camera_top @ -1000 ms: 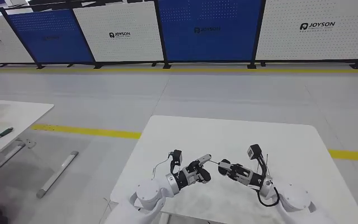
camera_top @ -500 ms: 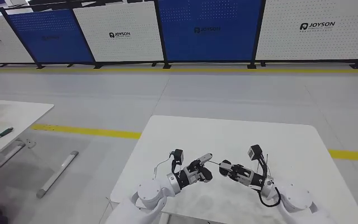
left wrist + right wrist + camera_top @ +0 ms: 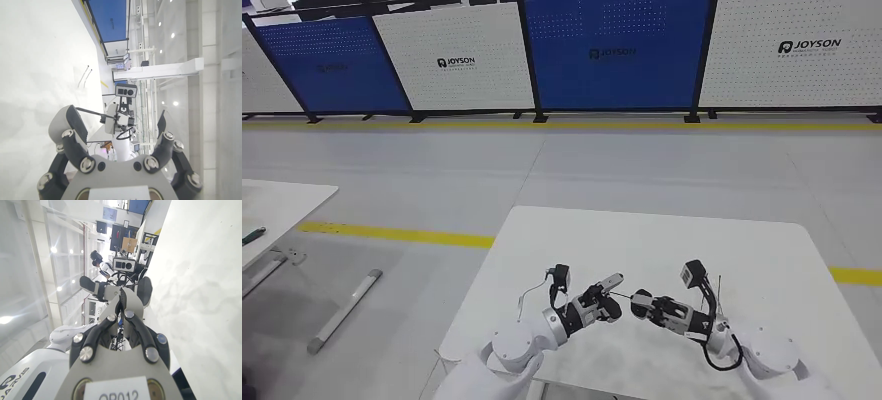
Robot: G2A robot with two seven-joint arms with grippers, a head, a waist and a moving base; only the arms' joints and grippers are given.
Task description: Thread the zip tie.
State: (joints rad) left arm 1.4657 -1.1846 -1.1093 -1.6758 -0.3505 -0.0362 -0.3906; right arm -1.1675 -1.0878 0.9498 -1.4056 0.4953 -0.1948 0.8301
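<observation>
Top view first: we've got both arms low over the near part of the white table (image 3: pixel 662 240), pointing at each other. The left gripper (image 3: pixel 612 297) and the right gripper (image 3: pixel 642 300) sit near one another. The thin black zip tie (image 3: pixel 627 291) bridges the small gap between them.

From the left wrist view, the left gripper (image 3: pixel 117 114) is spread wide, its two fingers (image 3: pixel 76 123) well apart and clamping nothing. The zip tie (image 3: pixel 89 111) runs as a straight strap from the right gripper (image 3: pixel 104 119) across to the tip of one of those fingers. We honestly can't tell if it's actually touching the pad or just passing right beside it. It looks to be up off the table rather than lying on it.

Right wrist view: the right gripper (image 3: pixel 120 298) is pinched tight on the zip tie (image 3: pixel 122 294), with the strap poking out past the fingertips toward the left gripper (image 3: pixel 116 287), which shows spread wide here too.

Farther out on the table we can spot two spare ties (image 3: pixel 85 77) lying side by side.
</observation>
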